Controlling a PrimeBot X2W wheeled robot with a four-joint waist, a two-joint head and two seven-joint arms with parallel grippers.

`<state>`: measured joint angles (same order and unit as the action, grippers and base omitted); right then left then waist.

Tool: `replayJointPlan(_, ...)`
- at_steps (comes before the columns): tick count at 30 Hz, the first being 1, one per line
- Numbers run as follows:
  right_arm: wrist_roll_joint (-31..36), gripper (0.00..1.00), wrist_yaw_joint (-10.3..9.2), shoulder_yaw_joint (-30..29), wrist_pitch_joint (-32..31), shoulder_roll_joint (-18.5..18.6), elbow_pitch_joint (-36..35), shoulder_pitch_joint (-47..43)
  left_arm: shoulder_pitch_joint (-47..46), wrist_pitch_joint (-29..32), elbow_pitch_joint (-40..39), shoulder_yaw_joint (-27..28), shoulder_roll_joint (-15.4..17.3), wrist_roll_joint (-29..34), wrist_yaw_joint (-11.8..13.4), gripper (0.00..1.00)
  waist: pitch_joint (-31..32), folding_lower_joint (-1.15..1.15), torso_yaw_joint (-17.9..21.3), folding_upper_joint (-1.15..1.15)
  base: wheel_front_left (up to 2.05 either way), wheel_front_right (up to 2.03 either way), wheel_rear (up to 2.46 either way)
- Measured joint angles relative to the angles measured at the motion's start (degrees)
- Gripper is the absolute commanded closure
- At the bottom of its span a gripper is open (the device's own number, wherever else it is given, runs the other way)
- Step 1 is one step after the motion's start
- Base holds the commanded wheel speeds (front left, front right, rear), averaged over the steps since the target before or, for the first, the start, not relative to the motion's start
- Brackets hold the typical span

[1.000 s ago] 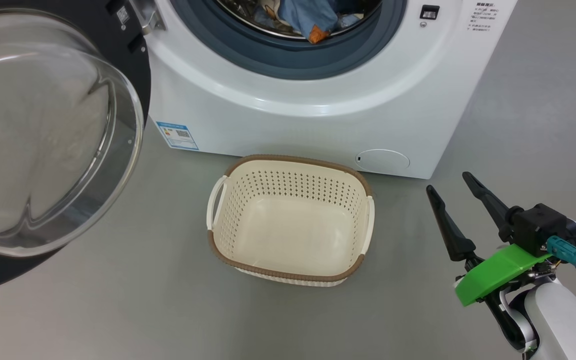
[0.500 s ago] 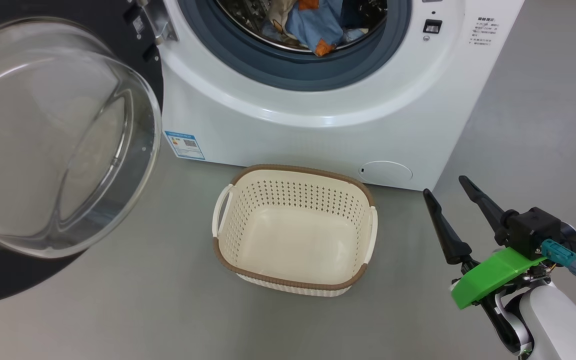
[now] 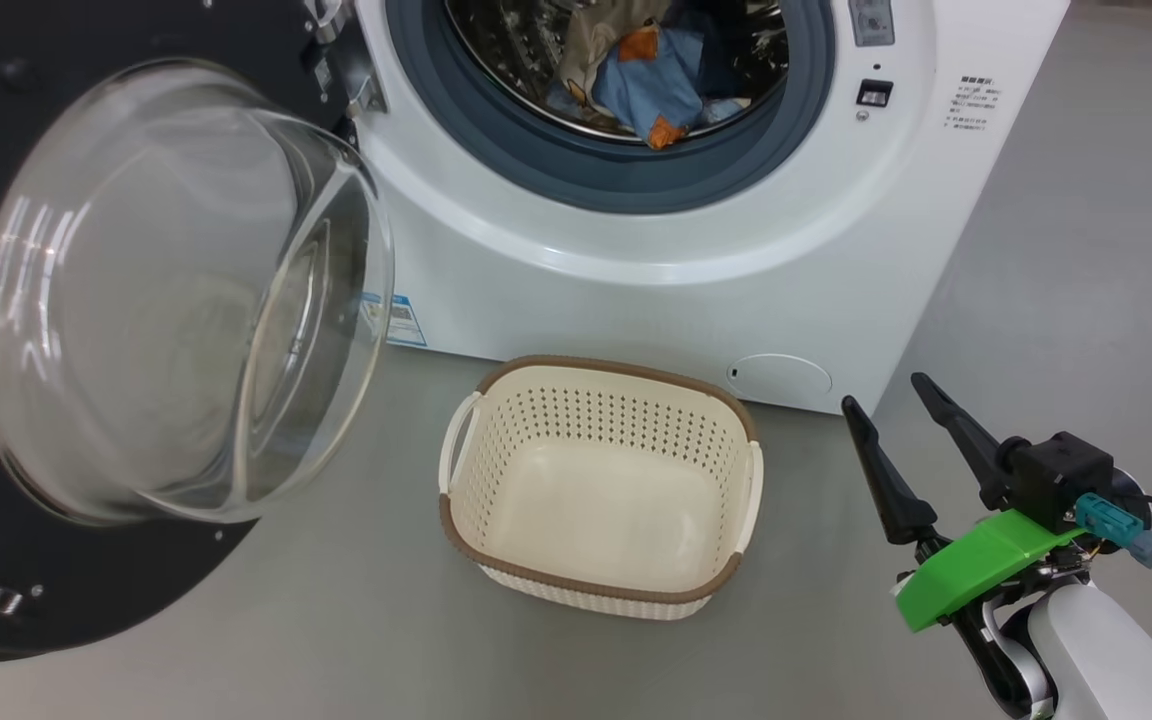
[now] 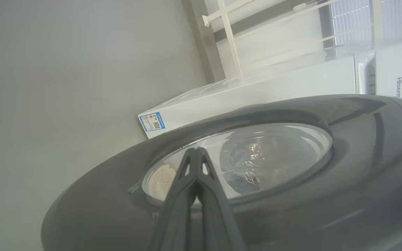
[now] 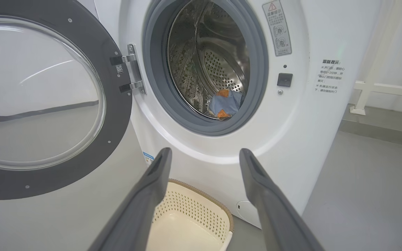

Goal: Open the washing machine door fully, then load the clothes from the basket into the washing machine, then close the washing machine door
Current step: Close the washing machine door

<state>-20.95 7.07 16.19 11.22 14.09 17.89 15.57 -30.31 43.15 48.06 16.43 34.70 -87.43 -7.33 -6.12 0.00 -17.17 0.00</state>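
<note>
Head view: my right gripper [image 3: 883, 390], fingers spread and empty, with the empty basket [image 3: 598, 420] to its left; beyond stands the washing machine [image 3: 636, 290], the clothes [image 3: 656, 85] inside its drum [image 3: 516, 50]. Left wrist view: my left gripper [image 4: 194, 150], fingers pressed together, tips before the outer face of the washing machine door [image 4: 326, 195]; contact cannot be told. Right wrist view: basket just below my spread fingers, open drum ahead, washing machine door swung wide to their left.

Glossy black plastic rim on the washing machine door [image 3: 176, 300], bowl clear smooth glass; washing machine [image 3: 656, 300] casing smooth glossy white; drum [image 5: 218, 66] perforated bright steel; basket [image 3: 596, 430] matt cream plastic (rim brown, woven-look); clothes [image 3: 656, 85] soft cloth; floor [image 3: 336, 620] matt grey.
</note>
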Motion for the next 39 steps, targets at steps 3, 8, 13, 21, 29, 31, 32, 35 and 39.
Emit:
replayJointPlan(3,-0.55,0.0,0.0,0.05,0.57,-0.08,0.51,-0.12,2.17,2.42,-3.85,-0.09,-0.15,-0.74,0.0,1.0,0.79,0.0,-0.13,0.0,0.0,0.0,0.0)
replayJointPlan(8,-1.31,0.0,0.0,0.14,1.57,-0.52,1.43,-0.73,6.31,6.57,-10.28,-0.98,-0.55,-2.02,0.0,1.0,2.36,0.0,-0.24,0.0,0.0,0.0,0.0)
replayJointPlan(13,-2.52,0.0,0.0,0.37,2.27,-1.07,2.18,-1.12,9.13,10.33,-15.41,-2.13,-1.42,-3.08,0.0,1.0,3.9,0.0,-0.14,0.0,0.0,0.0,0.0)
replayJointPlan(21,-3.54,0.0,0.0,0.78,2.99,-1.92,3.1,-1.14,11.92,14.08,-24.79,-4.07,-2.87,-3.99,1.12,1.0,4.9,0.0,1.56,0.0,0.0,0.0,0.0)
replayJointPlan(29,-3.99,0.0,0.0,0.32,3.01,-2.13,3.12,-2.39,15.44,17.82,-35.39,-4.47,-4.21,-7.5,5.42,1.0,5.43,0.0,4.48,0.0,0.0,0.0,0.0)
replayJointPlan(31,-3.99,0.0,0.0,0.23,3.01,-2.4,2.9,-2.53,16.05,17.9,-37.8,-4.5,-4.56,-7.75,6.35,1.0,5.53,0.0,5.4,0.0,0.0,0.0,0.0)
replayJointPlan(32,-3.99,0.0,0.0,0.2,3.02,-2.56,2.72,-2.53,16.3,17.93,-38.83,-4.53,-4.75,-7.82,6.5,1.0,5.57,0.0,5.89,0.0,0.0,0.0,0.0)
replayJointPlan(35,-3.99,0.0,0.0,0.11,3.07,-2.91,2.22,-2.54,16.67,17.92,-41.39,-4.83,-5.46,-7.84,7.81,1.0,5.66,0.0,7.52,0.0,0.0,0.0,0.0)
replayJointPlan(39,-3.98,0.0,0.0,-0.08,3.07,-3.04,2.0,-2.66,16.79,17.85,-43.39,-5.56,-6.57,-7.84,8.24,1.0,5.74,0.0,10.05,0.0,0.0,0.0,0.0)
